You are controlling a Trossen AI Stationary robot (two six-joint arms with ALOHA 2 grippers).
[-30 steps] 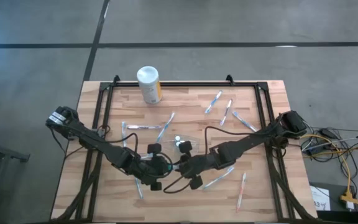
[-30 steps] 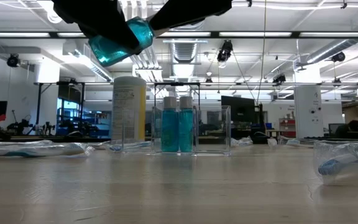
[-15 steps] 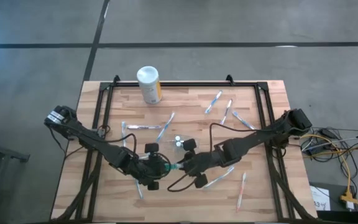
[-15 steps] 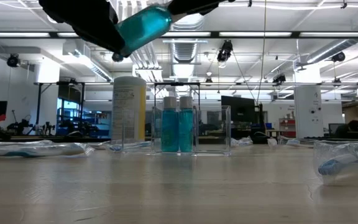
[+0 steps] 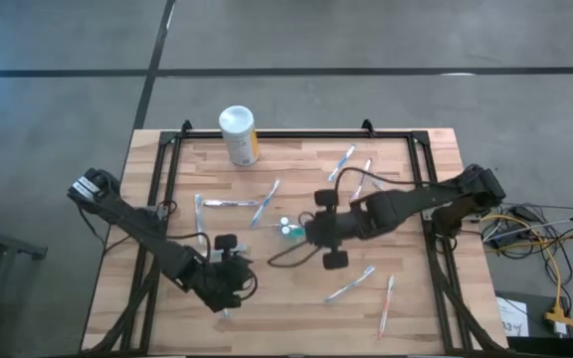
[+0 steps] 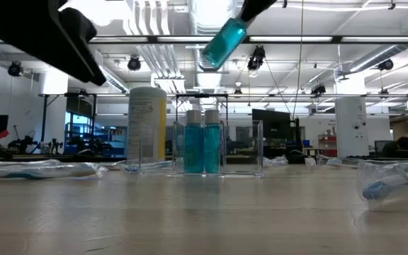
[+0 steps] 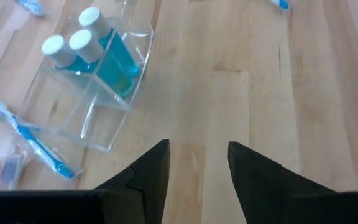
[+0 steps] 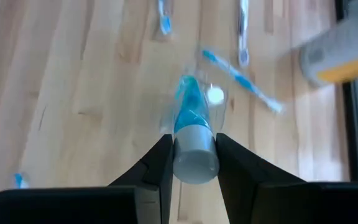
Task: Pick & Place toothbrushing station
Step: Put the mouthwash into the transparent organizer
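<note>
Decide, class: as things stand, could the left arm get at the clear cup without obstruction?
Probably not cleanly. The left gripper is open with bare table ahead, but the right gripper, holding a teal tube, hangs by the clear cup and crowds it.

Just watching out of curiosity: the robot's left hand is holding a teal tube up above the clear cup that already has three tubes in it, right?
Not quite: it is the right hand that holds the teal tube, as the right wrist view shows. The left hand is open and empty. The rest holds: the clear cup already has three tubes in it.
</note>
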